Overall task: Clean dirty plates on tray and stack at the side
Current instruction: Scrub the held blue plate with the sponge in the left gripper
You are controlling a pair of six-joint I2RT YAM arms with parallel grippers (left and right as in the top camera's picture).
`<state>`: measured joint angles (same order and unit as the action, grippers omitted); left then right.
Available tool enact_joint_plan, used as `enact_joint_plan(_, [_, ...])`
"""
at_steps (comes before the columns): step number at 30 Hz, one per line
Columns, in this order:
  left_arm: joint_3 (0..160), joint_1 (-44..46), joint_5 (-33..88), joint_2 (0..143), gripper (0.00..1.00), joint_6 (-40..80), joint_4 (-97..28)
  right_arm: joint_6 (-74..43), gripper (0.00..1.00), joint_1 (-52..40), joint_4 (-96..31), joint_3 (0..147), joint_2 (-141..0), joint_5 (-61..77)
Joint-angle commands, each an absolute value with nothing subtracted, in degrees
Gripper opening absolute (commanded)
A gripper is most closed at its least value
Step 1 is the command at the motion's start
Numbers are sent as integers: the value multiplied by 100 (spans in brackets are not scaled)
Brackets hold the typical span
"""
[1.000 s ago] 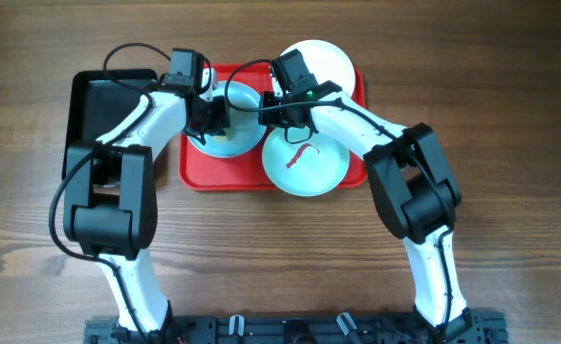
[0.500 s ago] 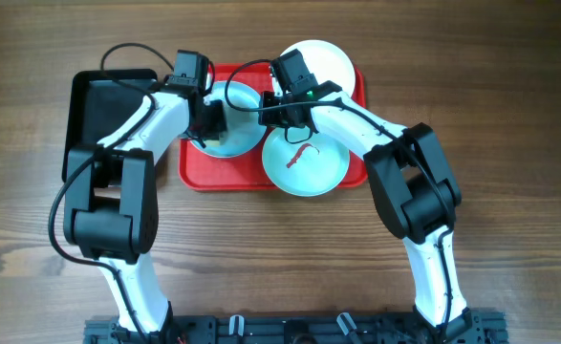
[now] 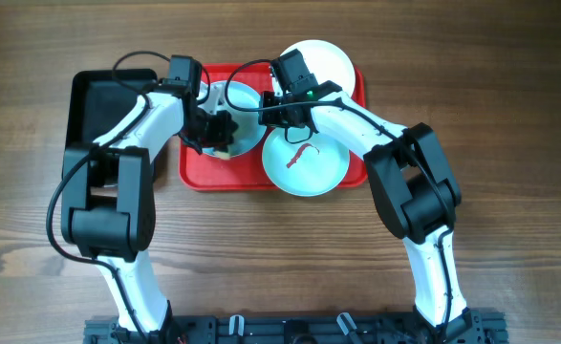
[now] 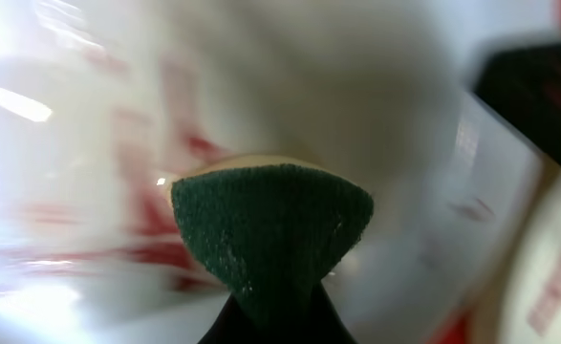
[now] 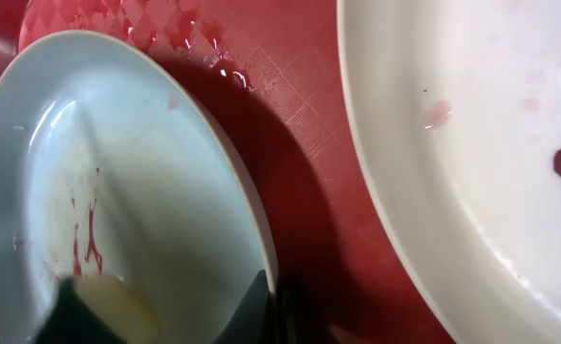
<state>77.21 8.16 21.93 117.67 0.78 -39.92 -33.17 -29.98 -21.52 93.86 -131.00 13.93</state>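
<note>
a green sponge (image 4: pixel 270 229) is being pinched in the closed left gripper (image 3: pixel 219 128) and pressed onto the pale blue plate (image 5: pixel 146 182), which is lying on the left part of the red tray (image 3: pixel 204 177). the plate's right rim is being clamped by the right gripper (image 5: pixel 278 311). reddish streaks are showing beside the sponge. a smeared white plate (image 3: pixel 309 170) is lying on the tray's near right part and a far white plate (image 3: pixel 330 59) at its far right corner. a black tray (image 3: pixel 98 105) is lying just left of the red tray.
</note>
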Motion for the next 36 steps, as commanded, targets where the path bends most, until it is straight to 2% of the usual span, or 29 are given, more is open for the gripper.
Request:
enact_joint_plan(1, [7384, 873, 2655, 12269, 4, -403, -4195, -3358, 4, -3041, -2119, 9448, -13273, 1498])
enact_joint_plan(6, [7384, 873, 1057, 12269, 4, 738, -3638, -3358, 4, -3041, -2119, 9448, -13273, 1500])
enact_joint_plan(9, [7387, 878, 519, 12269, 4, 1107, -3129, -3361, 4, -3041, -2119, 9448, -13273, 1500])
enact_joint_plan(15, [7395, 880, 16, 12269, 4, 1721, -2423, -3361, 4, -3041, -2119, 9448, -13273, 1500])
enact_joint_plan(20, [7369, 880, -364, 12272, 4, 1734, -2700, -3358, 4, -3041, -2119, 9448, -13273, 1500])
enact_joint_plan(26, [7096, 965, -217, 12272, 4, 1717, -3030, -3361, 4, -3041, -2115, 9448, -13273, 1500])
enact_joint_plan(27, [7094, 987, -217, 12272, 11, 1717, -3092, -3358, 4, -3041, -2115, 9448, -13273, 1500])
enact_joint_plan(29, [7094, 1017, -217, 12269, 38, 1717, -3111, -3358, 4, -3041, -2117, 9448, -13273, 1500])
enact_joint_plan(30, [7094, 1028, -220, 12269, 48, 1715, -3109, -3361, 4, -3041, -2117, 9448, -13273, 1500])
enact_joint_plan(31, [7098, 1028, -217, 12269, 55, 1715, -3100, -3361, 4, -3041, -2119, 9448, -13273, 1503])
enact_joint_plan(33, [7116, 1028, -217, 12269, 63, 1706, -3092, -3361, 5, -3041, -2121, 9448, -13273, 1503])
enact_joint_plan(36, [7177, 1028, -220, 12245, 63, 1673, -3092, -3361, 5, -3041, -2121, 9448, -13273, 1503])
